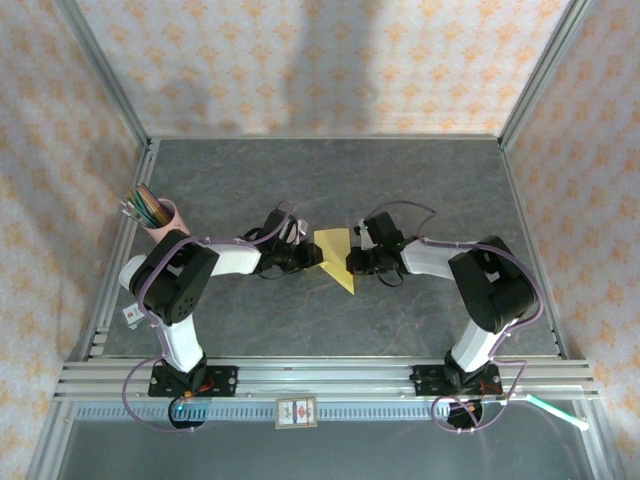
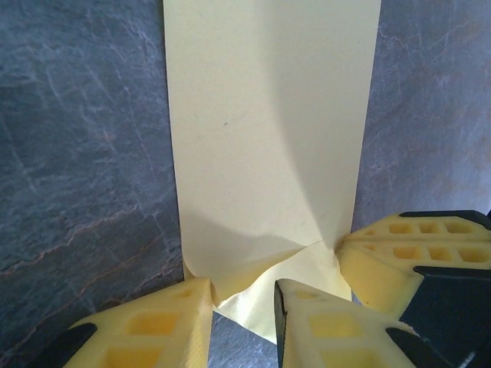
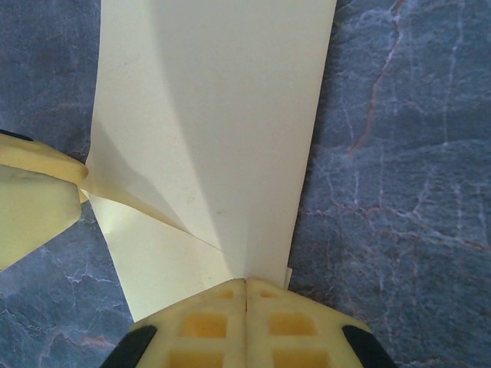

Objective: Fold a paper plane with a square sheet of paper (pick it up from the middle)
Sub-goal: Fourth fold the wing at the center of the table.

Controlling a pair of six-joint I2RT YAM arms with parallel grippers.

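**Position:** The square sheet of paper (image 1: 335,256), creased to a tapered shape, sits at the centre of the counter (image 1: 250,180). It lies directly between the two claws, with its point toward the near edge.

**Right claw** (image 3: 245,285): The jaws are fully closed, pinching one edge of the sheet.

**Left claw** (image 2: 242,287): The jaws stand part-way apart, astride a buckled edge that reaches only one inner face. A firm hold cannot be confirmed.

**Critical relation:** The claws meet the sheet at adjoining points, one from each side, and neither arm is nearer.

**Assessment:** The next fold likely depends on the left claw securing its edge while the right claw anchors.
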